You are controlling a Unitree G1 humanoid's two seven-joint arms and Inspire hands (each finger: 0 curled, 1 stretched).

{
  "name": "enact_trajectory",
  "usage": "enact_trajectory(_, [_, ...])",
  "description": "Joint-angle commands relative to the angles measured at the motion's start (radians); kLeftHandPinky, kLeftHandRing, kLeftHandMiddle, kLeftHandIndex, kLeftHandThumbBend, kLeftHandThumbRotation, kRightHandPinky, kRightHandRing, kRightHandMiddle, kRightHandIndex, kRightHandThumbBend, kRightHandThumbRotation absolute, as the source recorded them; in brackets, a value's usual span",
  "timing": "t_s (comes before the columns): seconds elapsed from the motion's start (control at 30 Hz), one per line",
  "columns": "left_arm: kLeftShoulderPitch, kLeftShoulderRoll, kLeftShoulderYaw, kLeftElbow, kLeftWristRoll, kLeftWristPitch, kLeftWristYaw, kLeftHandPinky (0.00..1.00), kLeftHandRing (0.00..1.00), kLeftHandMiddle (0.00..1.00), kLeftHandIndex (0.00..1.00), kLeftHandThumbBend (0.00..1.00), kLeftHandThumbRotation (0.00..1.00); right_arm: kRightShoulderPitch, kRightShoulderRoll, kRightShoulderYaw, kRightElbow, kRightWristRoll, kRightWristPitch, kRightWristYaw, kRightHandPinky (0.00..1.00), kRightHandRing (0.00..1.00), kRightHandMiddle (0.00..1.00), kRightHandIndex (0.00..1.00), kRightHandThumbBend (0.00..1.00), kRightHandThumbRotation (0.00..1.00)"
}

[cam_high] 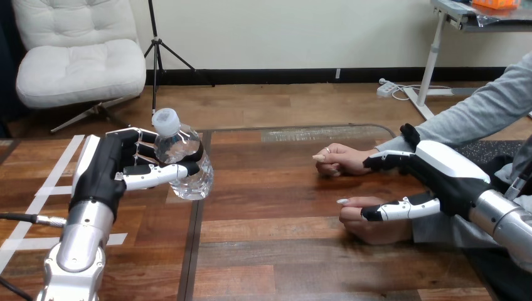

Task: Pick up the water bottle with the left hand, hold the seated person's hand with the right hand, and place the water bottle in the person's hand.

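My left hand (119, 169) is shut on a clear water bottle (182, 160) with a white cap and holds it upright just above the table, left of the middle. At the right the person's two hands rest on the wooden table (276, 251) in loose fists, one lower down than the other. My right hand (448, 175) lies over them from the right. Its straight fingers reach across the upper hand's wrist, and its thumb is over the person's lower hand. I do not see them curled round either hand.
White tape strips (53, 182) mark the table's left part. A seam (194, 251) runs down the table under the bottle. A stretch of bare wood separates the bottle from the person's hands. The person's grey sleeve (483, 110) comes in from the upper right.
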State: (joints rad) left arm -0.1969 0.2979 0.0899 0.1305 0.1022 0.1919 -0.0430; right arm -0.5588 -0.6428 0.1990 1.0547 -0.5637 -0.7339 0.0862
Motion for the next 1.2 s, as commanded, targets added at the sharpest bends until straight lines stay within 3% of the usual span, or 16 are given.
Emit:
enact_trajectory(0.0, [-0.056,0.010,0.020,-0.060,-0.008,-0.015,0.005,0.32,0.38,0.43,0.44,0.69,0.00,-0.077,-0.046,0.004,0.002,0.012,0.003,0.001,0.78,0.85,0.83,0.82,1.00,0.70])
enact_trajectory(0.67, [-0.037,0.017,0.026,-0.095,-0.009,-0.002,-0.011,0.32,0.38,0.43,0.44,0.68,0.00,-0.080,-0.062,0.027,0.027,0.006,0.018,0.014,0.76,0.85,0.84,0.83,1.00,0.74])
enact_trajectory(1.17, [-0.028,0.016,0.033,-0.116,-0.013,0.009,-0.013,0.31,0.37,0.43,0.44,0.68,0.00,-0.093,-0.066,0.043,0.060,0.002,0.029,0.015,0.76,0.85,0.85,0.83,1.00,0.63])
